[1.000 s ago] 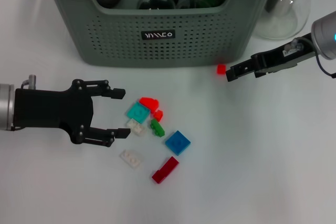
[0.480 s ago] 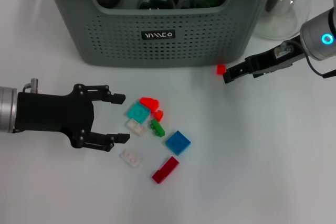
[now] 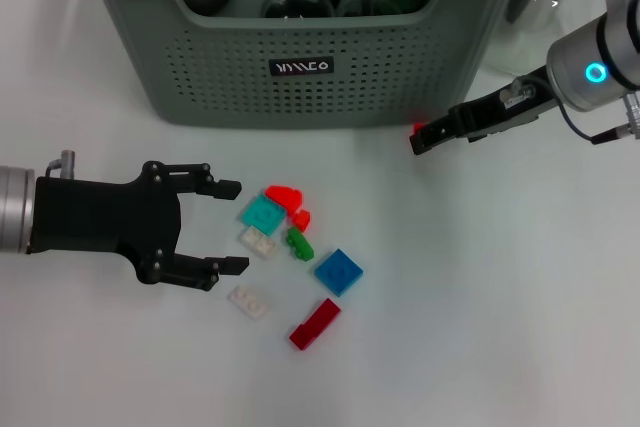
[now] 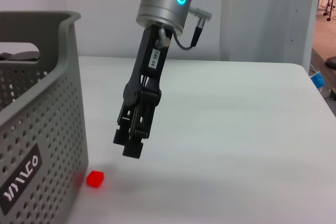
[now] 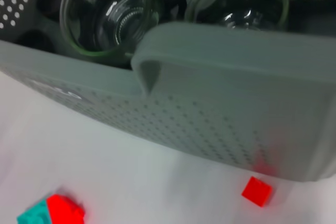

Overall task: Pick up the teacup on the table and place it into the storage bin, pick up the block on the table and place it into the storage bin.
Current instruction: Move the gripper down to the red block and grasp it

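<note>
Closing on small red cube block (image 3: pixel 419 129) beside grey-green perforated plastic storage bin (image 3: pixel 300 47): right claw (image 3: pixel 418 142), shifted leftward, now over it, fingers wide open, empty. Left claw (image 3: pixel 230 227) spread, parked near scattered bricks. Grasp likely next.

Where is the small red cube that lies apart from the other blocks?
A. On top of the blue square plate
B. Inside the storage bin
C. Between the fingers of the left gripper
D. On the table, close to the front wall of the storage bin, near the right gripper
D: the small red cube lies on the table by the storage bin, just ahead of the right gripper.
</note>
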